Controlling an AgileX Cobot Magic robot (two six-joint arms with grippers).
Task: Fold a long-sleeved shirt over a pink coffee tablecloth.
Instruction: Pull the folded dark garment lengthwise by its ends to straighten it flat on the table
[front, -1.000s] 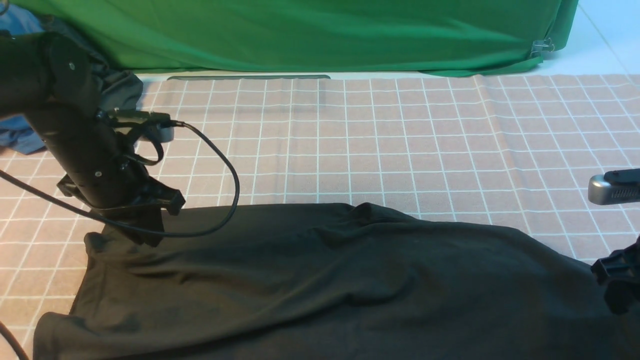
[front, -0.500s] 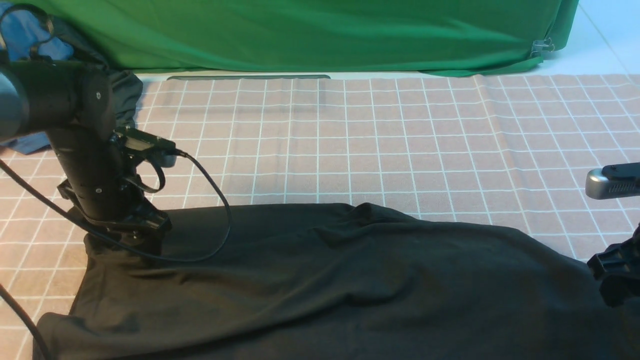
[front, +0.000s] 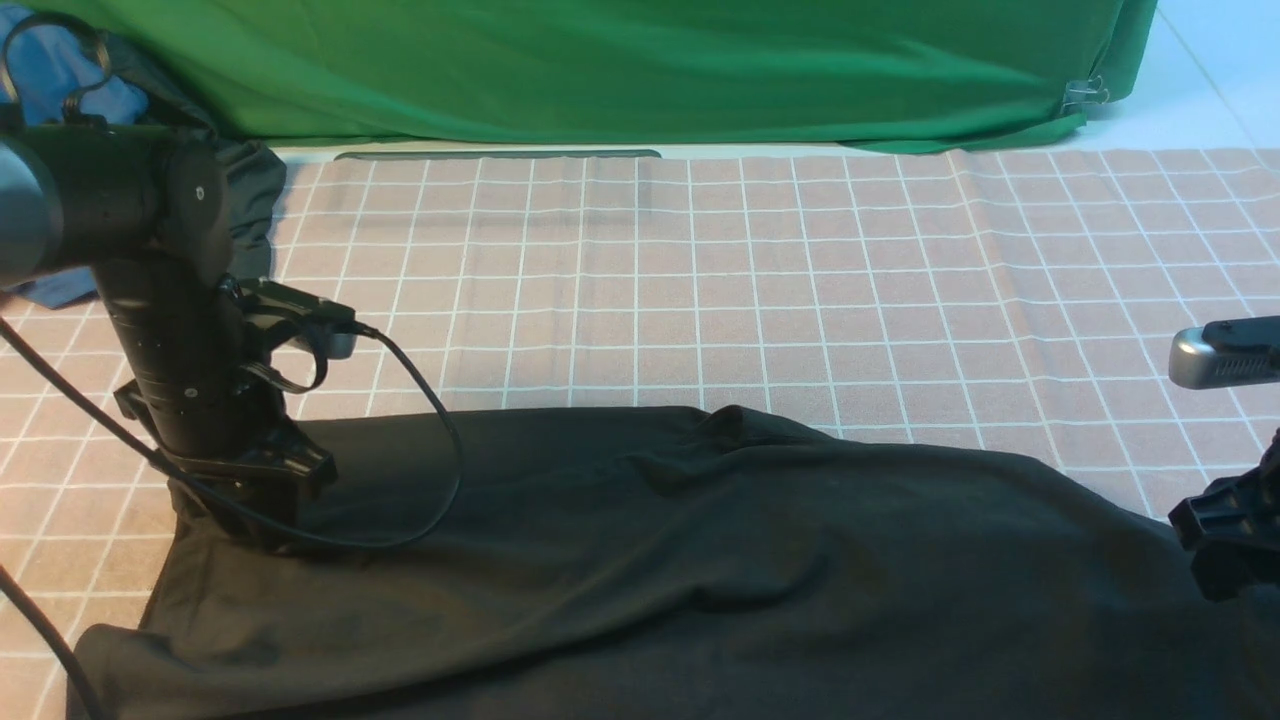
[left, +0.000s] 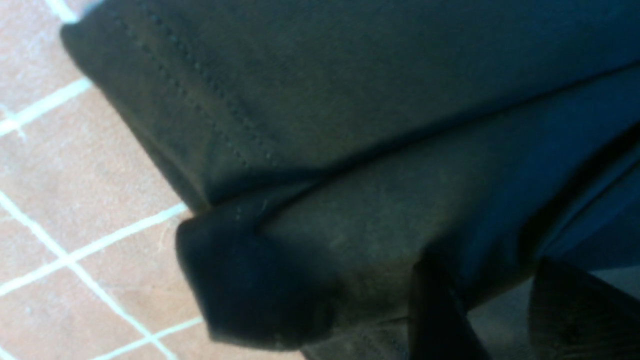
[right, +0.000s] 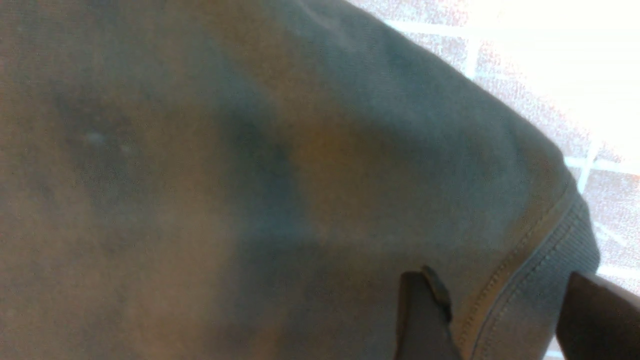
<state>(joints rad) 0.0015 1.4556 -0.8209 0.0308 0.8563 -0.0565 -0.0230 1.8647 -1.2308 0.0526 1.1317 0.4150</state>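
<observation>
The black shirt (front: 700, 560) lies along the bottom of the picture on the pink checked cloth (front: 700, 280). The left pincer (left: 485, 270) sits on its left corner, fingers partly apart; I cannot tell if it pinches. The right pincer (right: 500, 285) gapes wide over the right edge.

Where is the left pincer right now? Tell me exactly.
In the front view the left pincer sits low on the robot's left, down on the far left corner of the long-sleeved shirt, which lies on the pink coffee tablecloth.
</observation>
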